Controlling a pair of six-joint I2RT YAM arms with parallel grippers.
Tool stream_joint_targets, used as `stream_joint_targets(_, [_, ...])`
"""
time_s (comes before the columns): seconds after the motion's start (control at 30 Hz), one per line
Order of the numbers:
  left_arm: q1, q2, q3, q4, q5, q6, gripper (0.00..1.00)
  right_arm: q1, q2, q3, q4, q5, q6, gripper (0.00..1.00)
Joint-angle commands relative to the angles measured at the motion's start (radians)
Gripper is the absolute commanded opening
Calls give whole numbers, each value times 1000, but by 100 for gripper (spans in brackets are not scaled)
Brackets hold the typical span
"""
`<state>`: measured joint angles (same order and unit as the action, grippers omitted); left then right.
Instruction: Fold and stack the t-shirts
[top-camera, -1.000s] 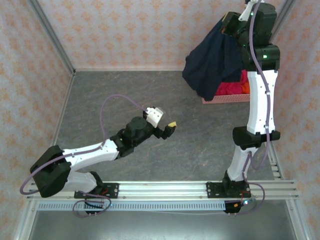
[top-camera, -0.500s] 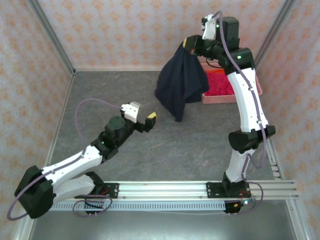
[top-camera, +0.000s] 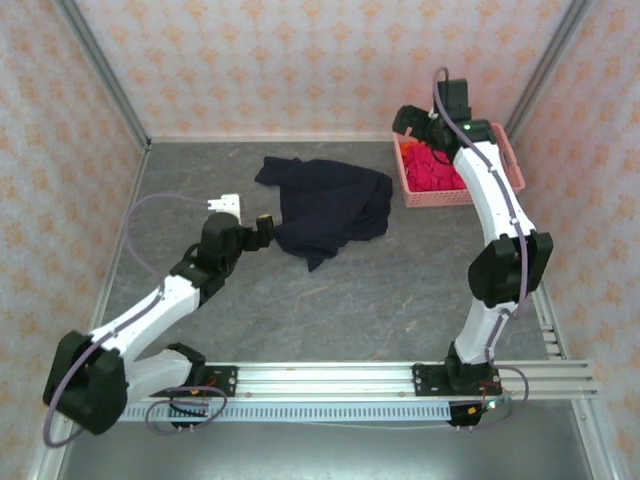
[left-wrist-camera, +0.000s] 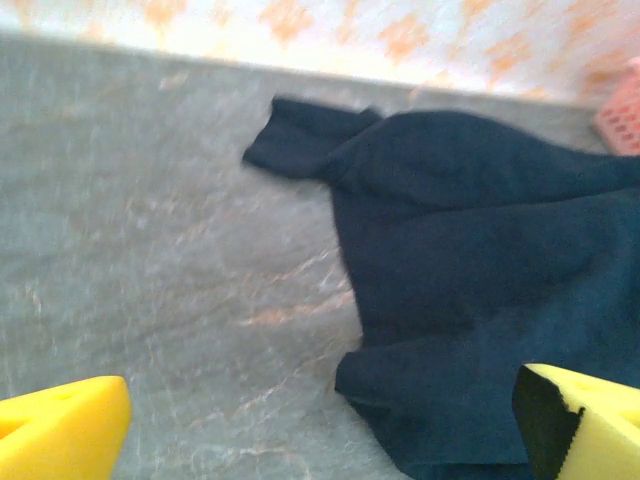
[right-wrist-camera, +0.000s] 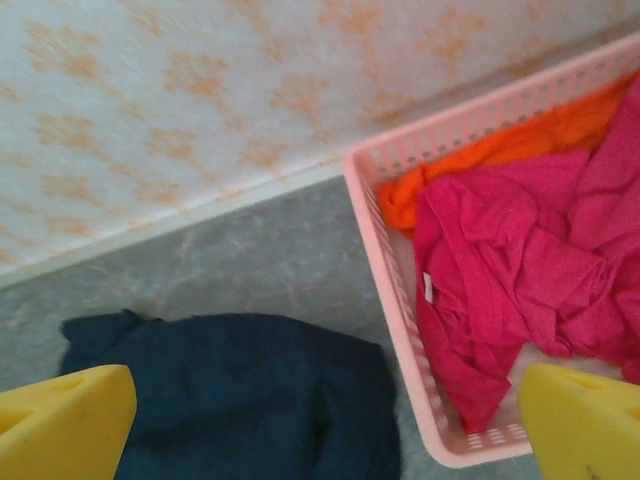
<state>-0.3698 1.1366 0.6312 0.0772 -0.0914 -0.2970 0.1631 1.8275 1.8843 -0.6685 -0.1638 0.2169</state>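
The dark navy t-shirt (top-camera: 330, 205) lies crumpled on the grey table, one sleeve pointing to the back left. My left gripper (top-camera: 262, 222) hovers open just left of it; in the left wrist view its yellow fingertips (left-wrist-camera: 60, 430) frame the navy shirt's (left-wrist-camera: 470, 260) lower left edge. My right gripper (top-camera: 408, 124) hangs open and empty above the basket's left rim. Below the right gripper (right-wrist-camera: 320, 430), the right wrist view takes in the navy shirt (right-wrist-camera: 230, 390), with the magenta-red t-shirt (right-wrist-camera: 510, 260) and the orange t-shirt (right-wrist-camera: 520, 140) bunched in the basket.
The pink lattice basket (top-camera: 437, 198) stands at the back right, close to the wall, and its near rim (right-wrist-camera: 375, 250) comes close to the navy shirt. Patterned walls close in the table at the back and both sides. Bare grey tabletop (top-camera: 350, 310) lies in front of the shirt.
My right gripper opened and let go of the navy shirt, which dropped onto the table. The right arm came down over the basket. My left gripper moved left and back beside the shirt.
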Motion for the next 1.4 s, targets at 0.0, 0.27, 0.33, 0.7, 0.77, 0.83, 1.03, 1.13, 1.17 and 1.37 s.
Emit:
stream_joint_targets(0.0, [22,111,92,-118,-40,-137,100,51,-103,-192,146,32,10,98])
stream_joint_targets(0.27, [122,481,380,-83,50,-178,100,223,-235,-673,508,-71,184,97])
stream_joint_targets(0.33, [141,595,492,-109,77,-189,100,274,-255,-782,599,-77,212,96])
stream_joint_targets(0.7, [144,1066,1038,-331,-6,-262,100,464,-213,-1006,713,-93,294,96])
stream_joint_targets(0.77, [123,1132,1144,-397,-19,-243,100,466,-216,-1024,723,-88,314,97])
stream_joint_targets(0.83, [105,1192,1233,-445,-11,-207,100,465,-231,-1038,718,-51,322,97])
stream_joint_targets(1.03, [86,1324,1384,-516,40,-202,48,427,-302,-1063,671,8,341,97])
stream_joint_targets(1.13, [86,1341,1409,-521,62,-202,14,425,-317,-1056,656,-32,325,97])
stream_joint_targets(1.17, [88,1341,1411,-521,61,-200,6,440,-316,-1070,675,-34,317,97])
stream_joint_targets(1.37, [98,1306,1380,-518,67,-214,0,562,-220,-1094,796,-32,336,92])
